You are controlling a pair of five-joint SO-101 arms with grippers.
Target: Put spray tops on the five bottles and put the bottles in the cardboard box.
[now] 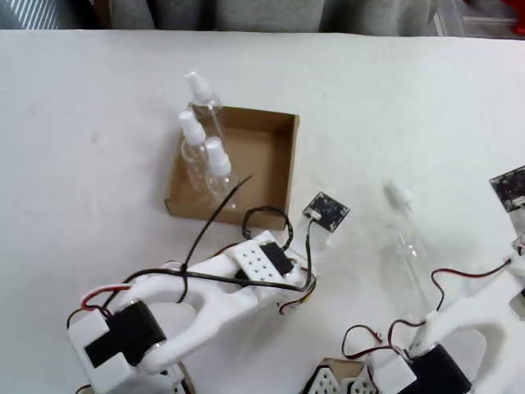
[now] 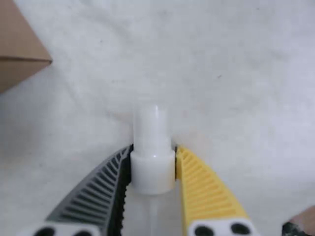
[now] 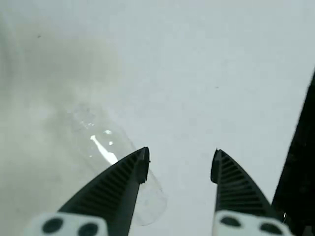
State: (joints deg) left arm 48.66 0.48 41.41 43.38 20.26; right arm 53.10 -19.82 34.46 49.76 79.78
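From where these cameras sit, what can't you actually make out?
Left wrist view: the spray top in the left gripper runs off the picture's edge, so what hangs beneath is cut off.
Right wrist view: the clear bottle on the table is blurred, and a finger of the right gripper covers part of it.
High view: the three bottles at the cardboard box: inside it or against its wall, too see-through to tell.

Three bottles (image 1: 217, 168) stand in the cardboard box (image 1: 267, 156), lone bottle (image 1: 406, 238) rightward.

A white table (image 1: 426, 98) spreads under even light, with dim grey shapes (image 1: 271, 12) beyond its far edge.
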